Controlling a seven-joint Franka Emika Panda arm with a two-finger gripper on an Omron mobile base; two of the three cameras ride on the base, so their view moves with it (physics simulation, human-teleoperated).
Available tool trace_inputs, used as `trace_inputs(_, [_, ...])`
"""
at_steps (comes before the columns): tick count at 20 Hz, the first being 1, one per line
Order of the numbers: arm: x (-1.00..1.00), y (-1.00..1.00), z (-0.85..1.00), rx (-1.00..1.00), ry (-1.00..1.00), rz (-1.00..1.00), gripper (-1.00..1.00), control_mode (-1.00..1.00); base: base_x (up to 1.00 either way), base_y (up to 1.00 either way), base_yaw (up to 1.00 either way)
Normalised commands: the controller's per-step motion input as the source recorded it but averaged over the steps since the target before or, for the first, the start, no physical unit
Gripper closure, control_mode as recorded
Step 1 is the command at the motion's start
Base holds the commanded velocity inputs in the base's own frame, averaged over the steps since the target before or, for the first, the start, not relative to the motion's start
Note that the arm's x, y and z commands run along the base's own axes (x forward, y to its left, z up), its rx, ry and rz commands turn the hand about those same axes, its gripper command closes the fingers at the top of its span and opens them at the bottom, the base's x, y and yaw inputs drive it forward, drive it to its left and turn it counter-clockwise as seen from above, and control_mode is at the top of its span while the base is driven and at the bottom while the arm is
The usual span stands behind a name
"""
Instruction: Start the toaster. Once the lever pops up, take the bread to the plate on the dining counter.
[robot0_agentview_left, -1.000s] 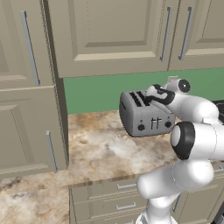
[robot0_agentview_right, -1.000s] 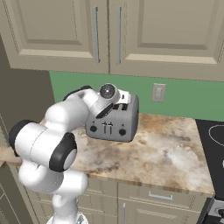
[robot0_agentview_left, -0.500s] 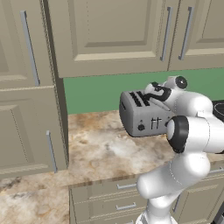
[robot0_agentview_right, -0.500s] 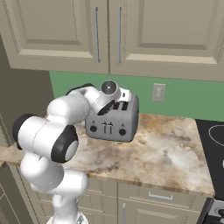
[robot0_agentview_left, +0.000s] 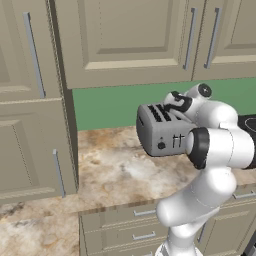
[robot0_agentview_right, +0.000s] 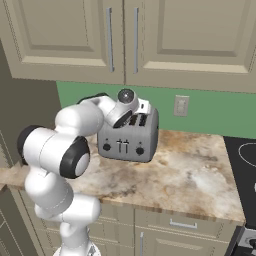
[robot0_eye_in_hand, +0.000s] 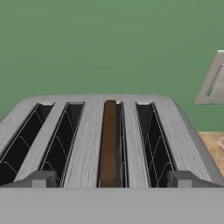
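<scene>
Four toaster slots, one bread slice.

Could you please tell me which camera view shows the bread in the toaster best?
The hand view: the bread stands edge-on in the toaster's third slot from the left. In both base views the arm covers much of the toaster top, and I cannot make the slice out.

You're looking at a marbled beige-brown worktop with drawers below, the grey four-slot toaster standing on it.
</scene>
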Motion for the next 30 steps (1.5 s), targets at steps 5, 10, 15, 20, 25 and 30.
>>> trace_inputs(5, [0.03,0.00,-0.02,0.00,0.02,0.00,-1.00,-1.00,0.00,0.00,0.00])
trace_inputs(10, [0.02,0.00,-0.04,0.00,0.01,0.00,-1.00,-1.00,0.00,0.00,0.00])
trace_inputs(15, [0.08,0.01,-0.06,0.00,0.00,0.00,-1.00,-1.00,0.00,0.00,0.00])
trace_inputs(20, [0.11,0.00,-0.04,0.00,0.00,0.00,-1.00,-1.00,0.00,0.00,0.00])
trace_inputs(25, [0.08,0.00,-0.02,0.00,0.00,0.00,-1.00,-1.00,0.00,0.00,0.00])
trace_inputs(30, [0.07,0.00,-0.01,0.00,0.00,0.00,-1.00,-1.00,0.00,0.00,0.00])
